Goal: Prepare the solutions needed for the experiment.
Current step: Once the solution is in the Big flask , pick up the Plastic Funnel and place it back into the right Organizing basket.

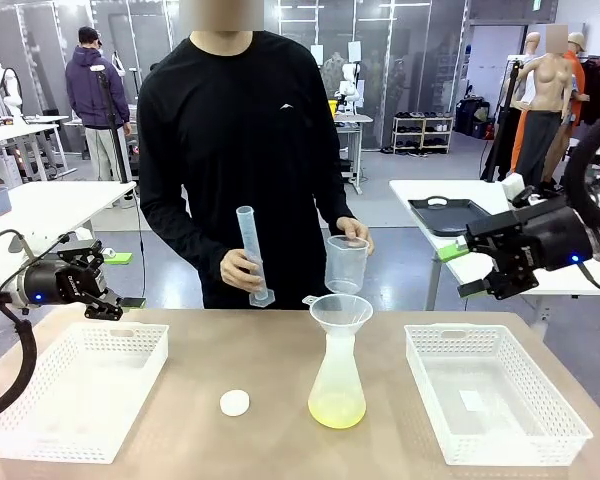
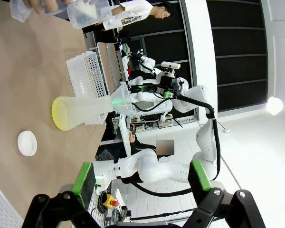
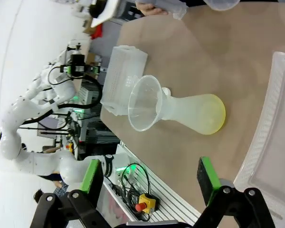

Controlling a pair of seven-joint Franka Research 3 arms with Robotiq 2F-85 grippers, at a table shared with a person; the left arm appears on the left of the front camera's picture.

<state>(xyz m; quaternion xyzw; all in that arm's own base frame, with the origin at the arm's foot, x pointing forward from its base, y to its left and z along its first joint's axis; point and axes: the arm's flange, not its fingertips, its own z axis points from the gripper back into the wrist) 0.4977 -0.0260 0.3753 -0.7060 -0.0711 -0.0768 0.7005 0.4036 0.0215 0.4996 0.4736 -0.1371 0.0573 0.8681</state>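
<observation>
The solutions (image 1: 337, 409) form a shallow pale yellow layer in a frosted conical flask (image 1: 337, 375) at the table's middle, with a clear funnel (image 1: 340, 312) in its neck. The person behind holds an empty beaker (image 1: 346, 262) just above the funnel and a graduated cylinder (image 1: 248, 250) in the other hand. My left gripper (image 1: 125, 280) hovers open at the far left, above the left basket's far edge. At the right my right gripper (image 1: 460, 272) hangs open, off the table. Both wrist views show the flask (image 2: 85, 111) (image 3: 190, 114) and its yellow layer (image 2: 59, 115) (image 3: 214, 116) beyond open grippers (image 2: 141, 178) (image 3: 149, 176).
A small white cap (image 1: 234, 402) lies left of the flask. White mesh baskets stand at the left (image 1: 80, 385) and right (image 1: 495, 395) of the table, the left one empty, the right one with a small white square piece in it. Bare tabletop lies between them around the flask.
</observation>
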